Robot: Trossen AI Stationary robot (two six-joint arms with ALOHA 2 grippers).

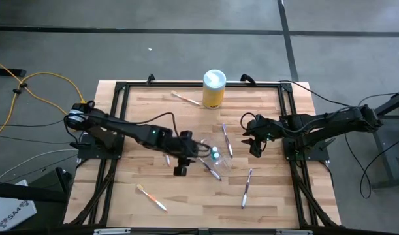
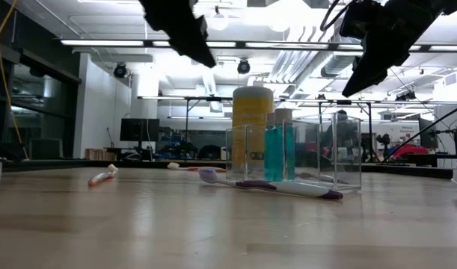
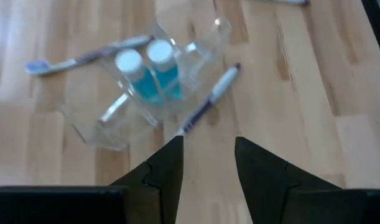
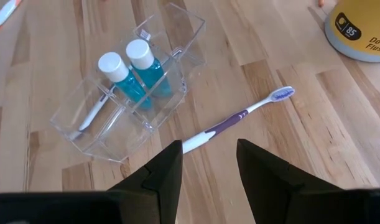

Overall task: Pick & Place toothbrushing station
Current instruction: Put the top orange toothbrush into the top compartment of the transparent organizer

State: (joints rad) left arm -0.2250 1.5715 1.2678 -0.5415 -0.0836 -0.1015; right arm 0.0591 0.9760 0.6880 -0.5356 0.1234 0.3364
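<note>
**Both end effectors released over the clear holder**

At mid-table stands a clear holder (image 4: 124, 93), the landmark for all that follows. It has several compartments. Two blue tubes (image 4: 137, 74) with white caps stand upright in neighbouring compartments, and no toothbrush lies in any compartment beside them.

Just beside the holder, on the yellow canister's side, a purple brush (image 4: 236, 119) lies flat on the table (image 1: 271, 196), close to the holder's wall but apart from it. On the holder's other side, another purple brush (image 3: 208, 99) lies with one end near the wall; whether it touches is unclear. The brush (image 3: 84, 58) on the canister's side lies along the holder's far edge in the left wrist view.

Left of the holder hangs the left end effector (image 3: 207, 168), above the table, its fingers spread apart and holding nothing. Right of the holder hangs the right end effector (image 4: 208, 168), likewise raised, fingers apart and empty.

Beyond the holder, at the table's far edge, stands the canister (image 1: 213, 89) with a white lid. More brushes lie scattered farther off: an orange one (image 1: 151, 197) toward the near-left corner, a purple one (image 1: 247, 188) toward the near right, and one (image 1: 186, 98) just beside the canister.
</note>
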